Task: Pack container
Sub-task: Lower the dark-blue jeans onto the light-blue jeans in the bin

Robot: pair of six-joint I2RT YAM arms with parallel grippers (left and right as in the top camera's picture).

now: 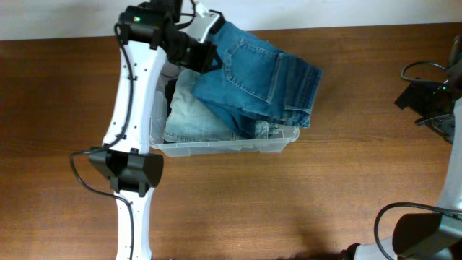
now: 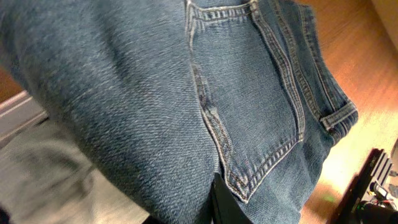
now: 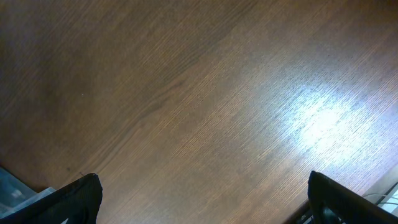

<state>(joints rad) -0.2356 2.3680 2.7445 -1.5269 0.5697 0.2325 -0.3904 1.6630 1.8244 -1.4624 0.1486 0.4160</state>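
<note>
Overhead view: the clear container (image 1: 224, 147) sits left of the middle of the table (image 1: 325, 188) with pale jeans (image 1: 193, 117) folded inside it. The left gripper (image 1: 207, 56) is at its far edge, clamped on the dark blue jeans (image 1: 260, 76), which drape over the bin's far right corner and overhang its rim. The right gripper (image 3: 208, 199) hangs above bare wood well to the right, its jaws spread wide and holding nothing.

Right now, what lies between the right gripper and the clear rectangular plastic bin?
Only bare brown wooden table separates right gripper and clear plastic bin; the overhead view shows it.
</note>
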